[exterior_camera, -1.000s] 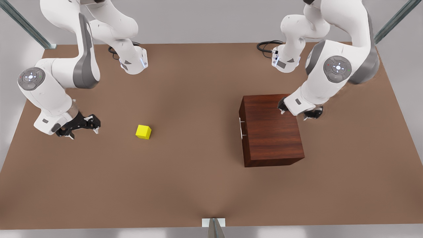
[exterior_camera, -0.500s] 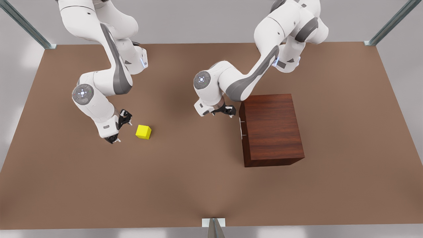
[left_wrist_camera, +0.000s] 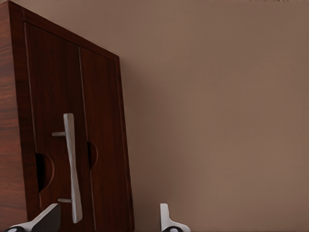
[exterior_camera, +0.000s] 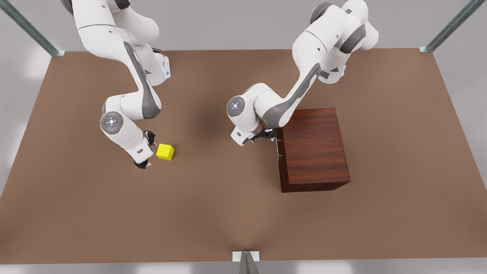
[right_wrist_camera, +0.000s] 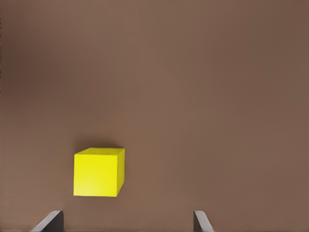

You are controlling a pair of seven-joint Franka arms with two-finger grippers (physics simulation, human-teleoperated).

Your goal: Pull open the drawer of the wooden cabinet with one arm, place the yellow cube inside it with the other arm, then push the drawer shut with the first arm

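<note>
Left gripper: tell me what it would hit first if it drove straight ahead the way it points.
Probably the drawer front of the wooden cabinet, likely at its silver handle. The left gripper is open, and the handle sits just ahead, though off-centre between the fingertips; depth is unclear.

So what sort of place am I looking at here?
Probably a simulated robot test bench, not a real room: a bare brown table framed by metal posts, two white arms, and just a wooden cabinet and a yellow cube.

Bright yellow cube [exterior_camera: 165,152]; dark reddish-brown grained wooden cabinet [exterior_camera: 314,148].
</note>
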